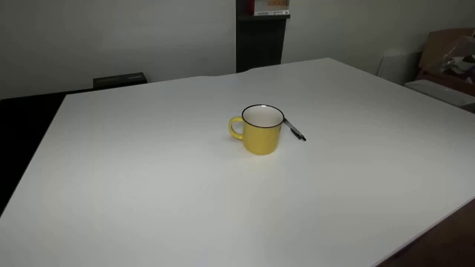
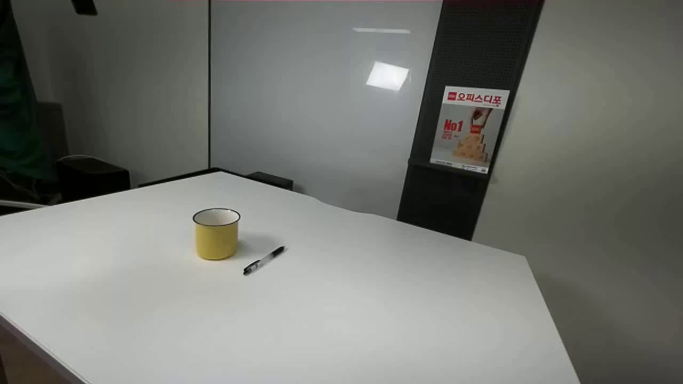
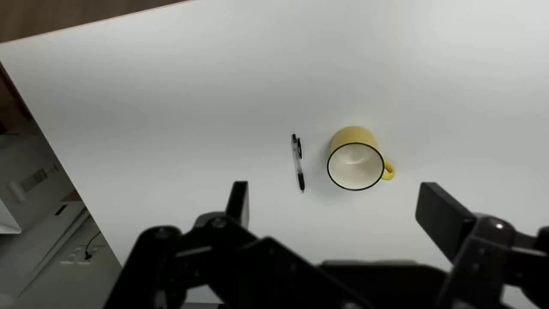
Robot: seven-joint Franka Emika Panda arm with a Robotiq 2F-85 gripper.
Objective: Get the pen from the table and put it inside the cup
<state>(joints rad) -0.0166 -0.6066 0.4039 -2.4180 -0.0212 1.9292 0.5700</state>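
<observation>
Gripper point(image 3: 333, 201) spread wide, holding nothing. Pen point(image 3: 298, 163) on table point(image 3: 171, 141) beside cup point(image 3: 355, 159): seemingly nothing done; grasp, drop-in remain.

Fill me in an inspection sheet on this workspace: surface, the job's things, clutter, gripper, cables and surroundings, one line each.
Surface: white table, flat and plain.
Job's things: yellow cup, upright on the table; pen, lying beside it without touching, on the side away from the handle.
Clutter: nothing seen.
Gripper: open wide, holding nothing.
Cables: dark cord in the wrist view, beyond the table's edge.
Surroundings: poster on a dark panel and what looks like green cloth, in an exterior view.
</observation>
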